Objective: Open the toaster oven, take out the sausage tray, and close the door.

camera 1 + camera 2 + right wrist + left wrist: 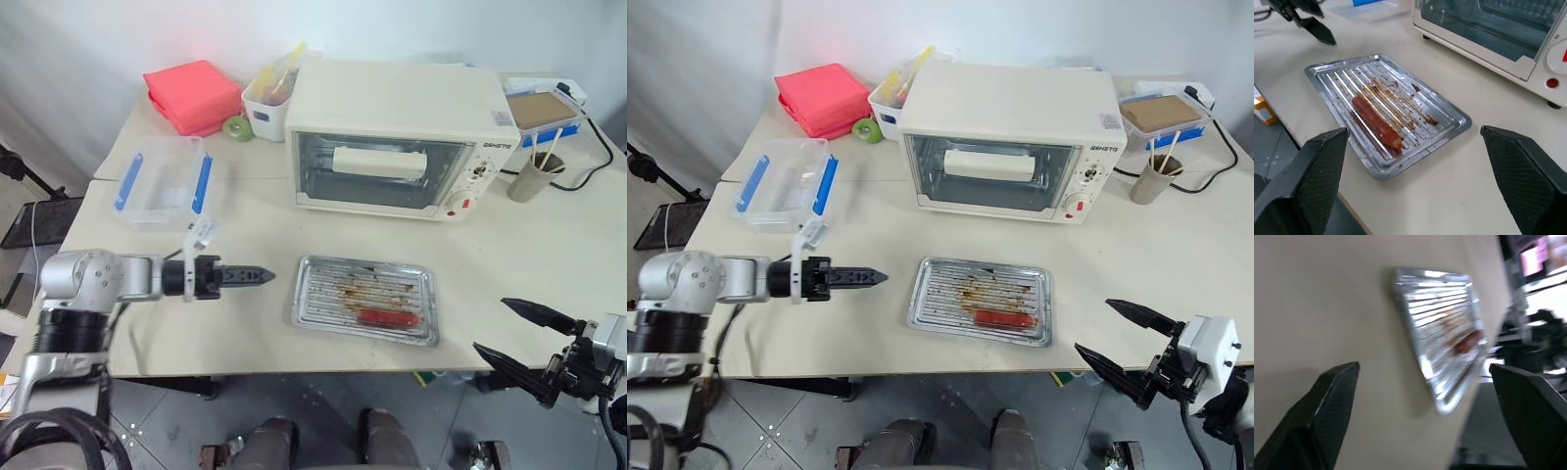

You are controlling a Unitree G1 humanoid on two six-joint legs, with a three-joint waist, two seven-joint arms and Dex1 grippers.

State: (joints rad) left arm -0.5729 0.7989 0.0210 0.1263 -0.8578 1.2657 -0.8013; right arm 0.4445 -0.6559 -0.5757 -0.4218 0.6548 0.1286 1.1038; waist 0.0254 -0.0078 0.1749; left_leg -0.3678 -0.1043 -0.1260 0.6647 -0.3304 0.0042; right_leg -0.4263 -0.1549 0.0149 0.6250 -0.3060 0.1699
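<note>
**Tray out on the table, oven door shut**

On the cream table [549,255], the sausage tray [364,299] lies flat before the toaster oven [402,137], whose door [377,171] stands closed. Just beside the tray's left end hangs the left gripper [257,276], holding nothing; its wrist view shows the fingers [1327,406] spread wide. Near the table's front right edge, the right gripper [514,338] gapes empty. Its wrist view reveals the reddish sausage [1376,122] and grease stains closely.
</note>
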